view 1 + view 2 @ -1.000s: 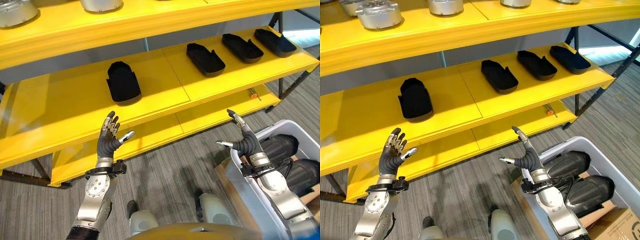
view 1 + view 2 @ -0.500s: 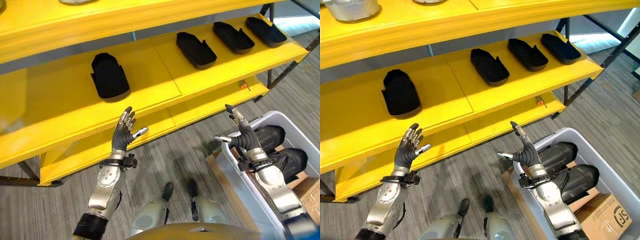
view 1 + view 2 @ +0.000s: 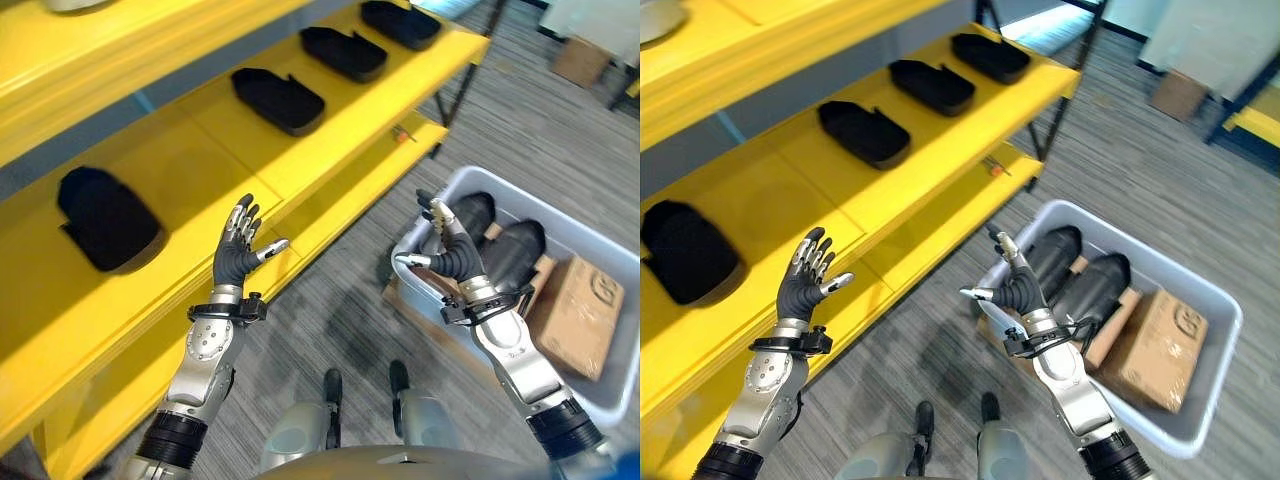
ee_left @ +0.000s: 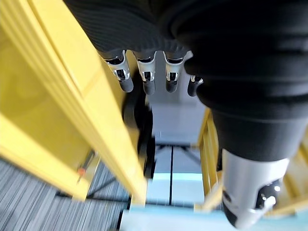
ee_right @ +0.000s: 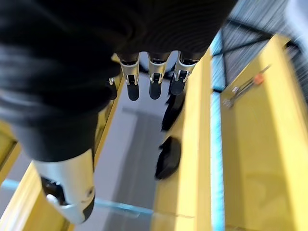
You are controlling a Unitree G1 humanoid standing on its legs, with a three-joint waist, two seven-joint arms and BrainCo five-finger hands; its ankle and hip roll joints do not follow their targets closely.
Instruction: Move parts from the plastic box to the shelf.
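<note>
Standing before a yellow shelf (image 3: 330, 135), the robot raises both hands, and each holds nothing. Going left to right: one black moulded part (image 3: 105, 220) lies alone at the left of the middle shelf board. Just below and right of it, the left hand (image 3: 237, 255) is lifted in front of the shelf's edge, fingers straight and spread, thumb out to the side, touching nothing. Farther right along the same board, three more black tray-like parts sit in a row, well apart from each other: the first (image 3: 278, 99), the second (image 3: 343, 53) and the third (image 3: 400, 22) near the shelf's far end. A small orange-tipped tool (image 3: 402, 134) lies on the lower board below them.

Right of centre, the right hand (image 3: 447, 252) is held up over the near rim of the plastic box (image 3: 610, 385), fingers relaxed and extended, thumb out, grasping nothing. The pale grey box stands on the striped grey carpet (image 3: 340, 310) to the right of the shelf. Inside it, two dark rounded parts (image 3: 512, 254) lie side by side, just past the right hand, with a brown cardboard box (image 3: 576, 315) beside them on the right. A round printed mark shows on the cardboard, too small to read. Another cardboard box (image 3: 1178, 94) sits on the floor in the far right background.
</note>
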